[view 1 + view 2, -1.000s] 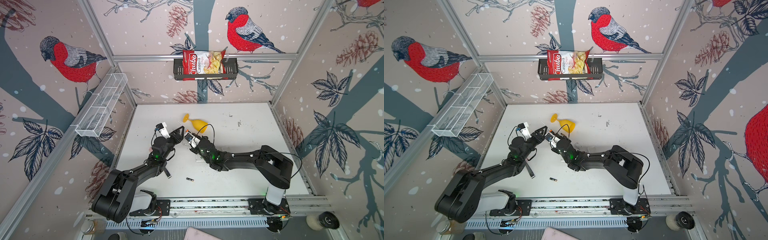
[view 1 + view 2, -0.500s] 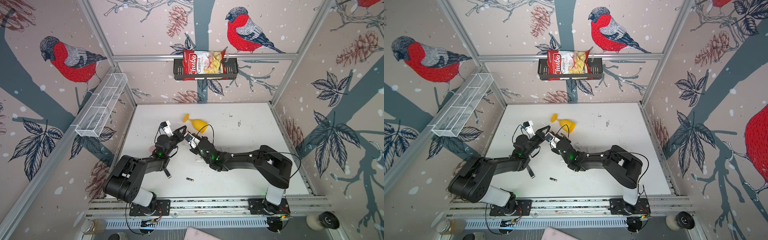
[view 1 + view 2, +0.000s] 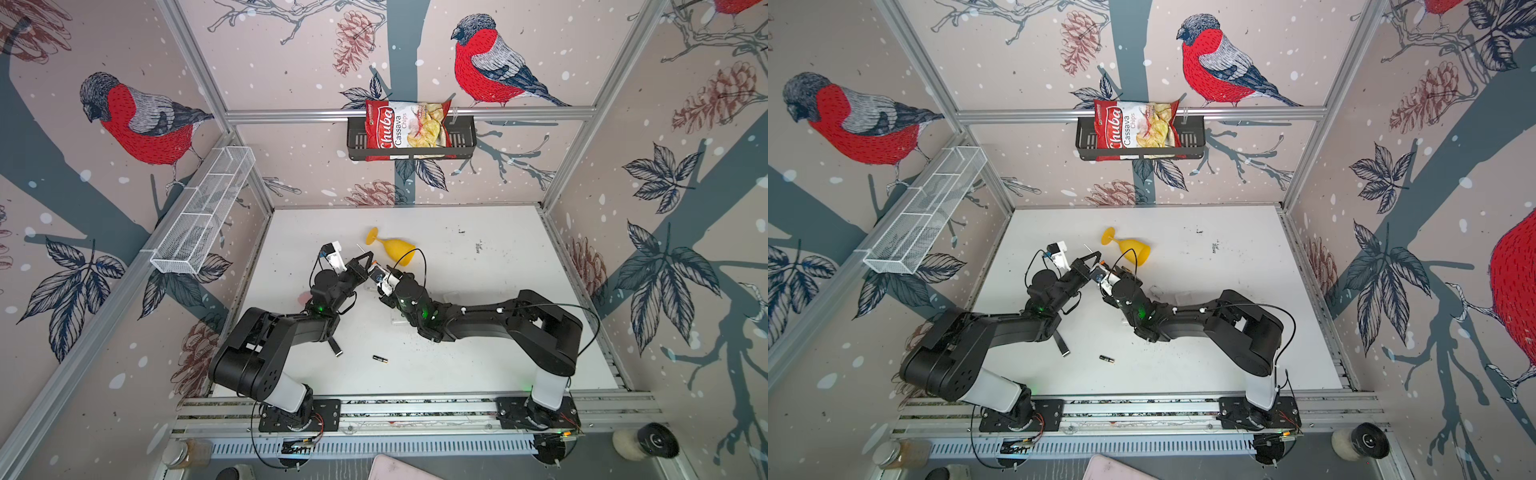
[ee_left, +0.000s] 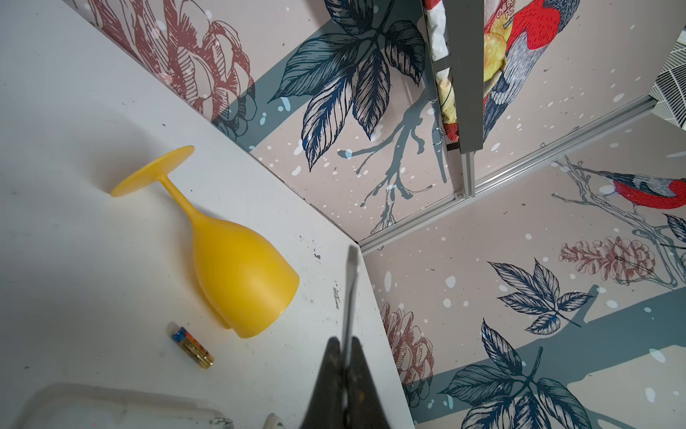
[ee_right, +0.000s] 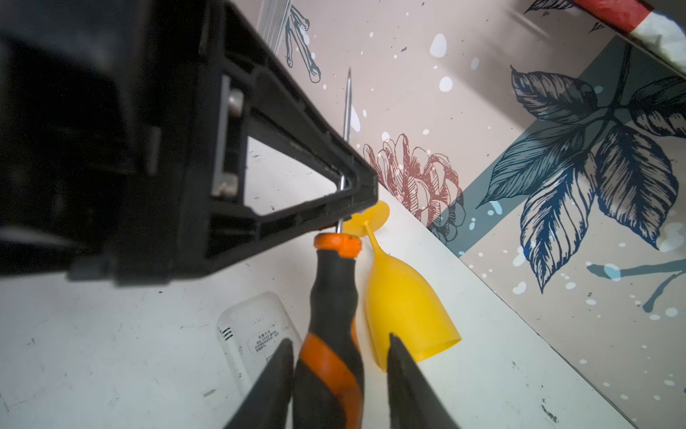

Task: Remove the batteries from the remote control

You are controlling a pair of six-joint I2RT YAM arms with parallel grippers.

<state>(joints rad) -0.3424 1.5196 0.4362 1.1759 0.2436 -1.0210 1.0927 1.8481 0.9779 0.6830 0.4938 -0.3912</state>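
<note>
My left gripper is shut on the thin metal shaft of an orange-and-black screwdriver. The right gripper is open around the handle, with a gap on one side. In both top views the two grippers meet nose to nose at mid-table. The white remote control lies on the table just under them. One battery lies beside the yellow goblet. Another battery lies alone near the front of the table.
A yellow plastic goblet lies on its side just behind the grippers. A black basket with a chips bag hangs on the back wall, and a white mesh shelf on the left wall.
The left gripper has swung in towards the right one and shut on the screwdriver's shaft. The right gripper's jaws have parted from the handle.
</note>
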